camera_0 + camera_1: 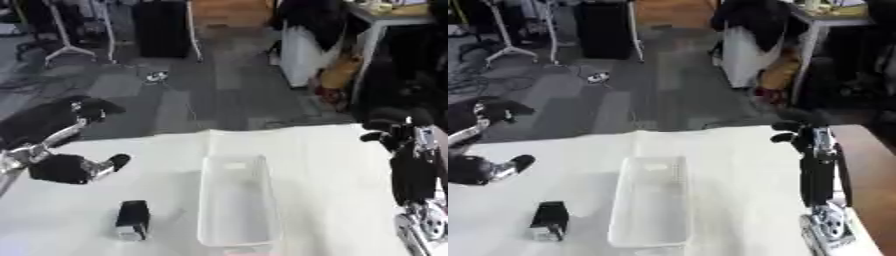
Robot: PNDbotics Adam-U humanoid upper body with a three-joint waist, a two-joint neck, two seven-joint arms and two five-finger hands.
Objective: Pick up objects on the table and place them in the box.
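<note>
Left eye view: the left hand (72, 168) hovers left of the white plastic box (234, 202), fingers open, holding nothing; a small black object (133, 219) (boxy, silver-based) lies on the table (324, 165) beside the box.

Right eye view: the right hand (798, 131) is raised right of the box; whether its fingers are apart I cannot tell.

Stereo head pair, both eyes looking down and forward over the table (332, 150). Both share the box (234, 200), left of the right hand's fingers (785, 136), and the floor beyond.
</note>
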